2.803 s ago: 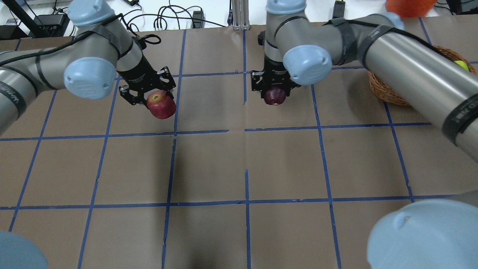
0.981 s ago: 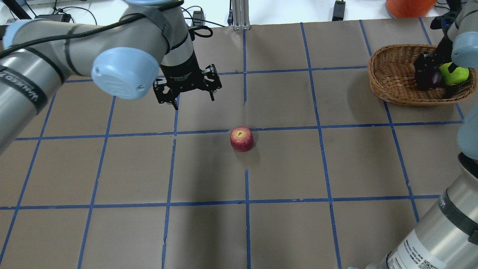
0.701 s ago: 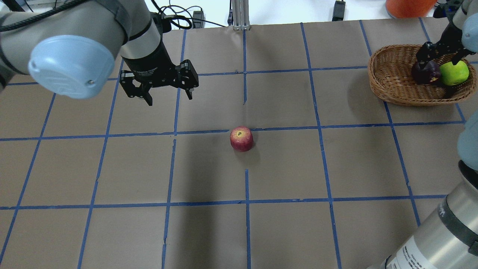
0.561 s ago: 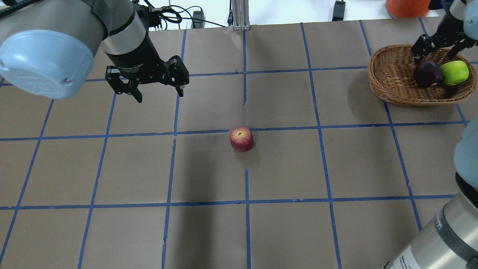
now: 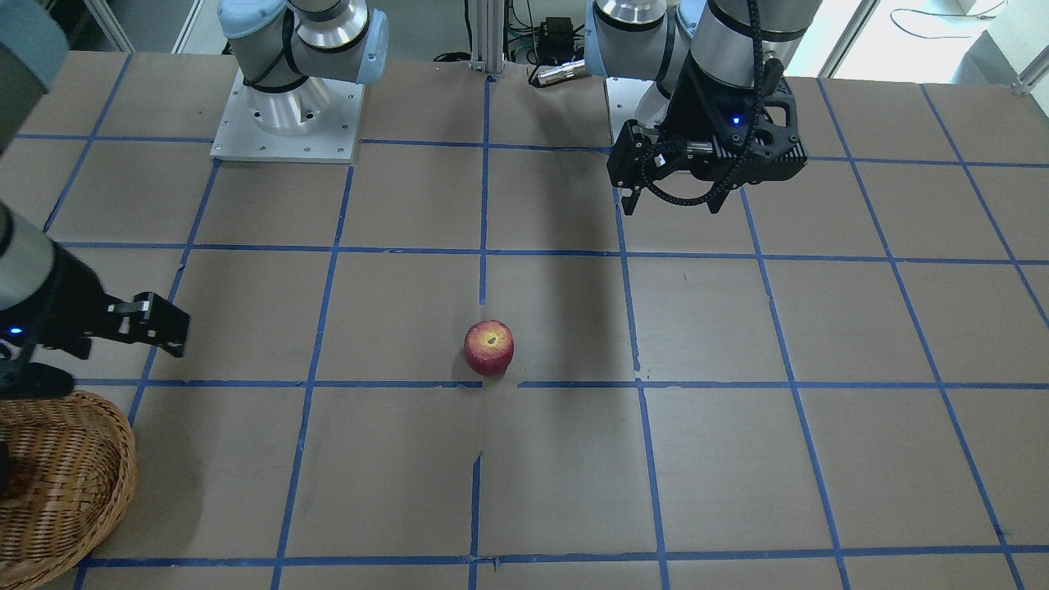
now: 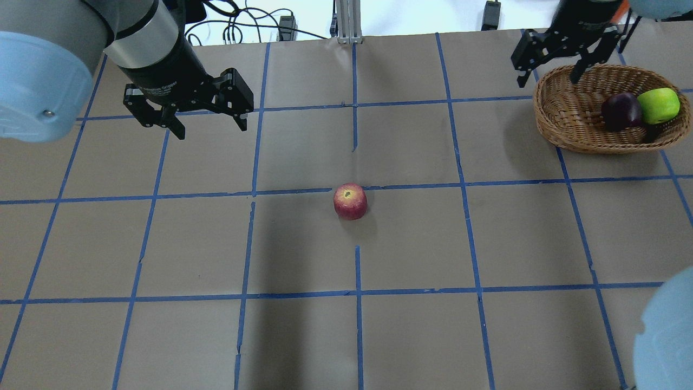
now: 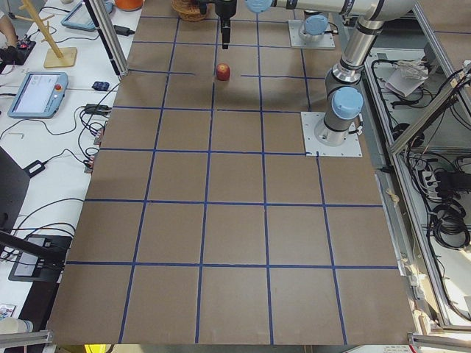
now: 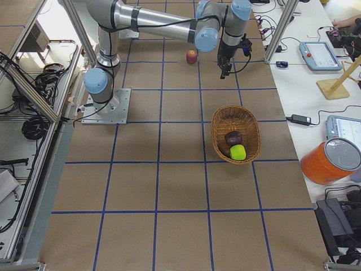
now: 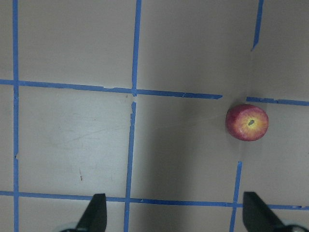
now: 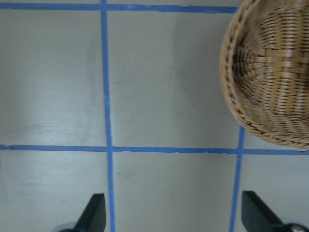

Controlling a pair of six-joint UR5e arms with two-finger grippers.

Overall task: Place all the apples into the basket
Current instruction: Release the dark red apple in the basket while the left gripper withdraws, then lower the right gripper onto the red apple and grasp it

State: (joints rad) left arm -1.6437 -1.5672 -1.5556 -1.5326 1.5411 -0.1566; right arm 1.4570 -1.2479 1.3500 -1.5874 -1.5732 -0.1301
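Note:
The red apple (image 6: 350,201) with a yellowish dimple stands alone at the table's middle, also seen in the front view (image 5: 489,347) and the left wrist view (image 9: 247,122). The wicker basket (image 6: 566,116) at the far right holds the maroon apple (image 6: 621,110) and the yellow-green apple (image 6: 658,105), side by side. My left gripper (image 6: 210,129) hangs open and empty over the far left, well apart from the red apple. My right gripper (image 6: 548,80) is open and empty, above the basket's far-left rim (image 10: 231,92).
Blue tape lines grid the brown table. The two arm bases (image 5: 287,106) stand at the robot's edge. An orange container (image 8: 330,161) and tablets (image 8: 318,53) lie beyond the table's far side, past the basket.
Both grippers held apples earlier. The red apple now stands at the middle and the maroon one lies in the basket. The left gripper moved up; the right gripper moved up and over to the basket's rim.

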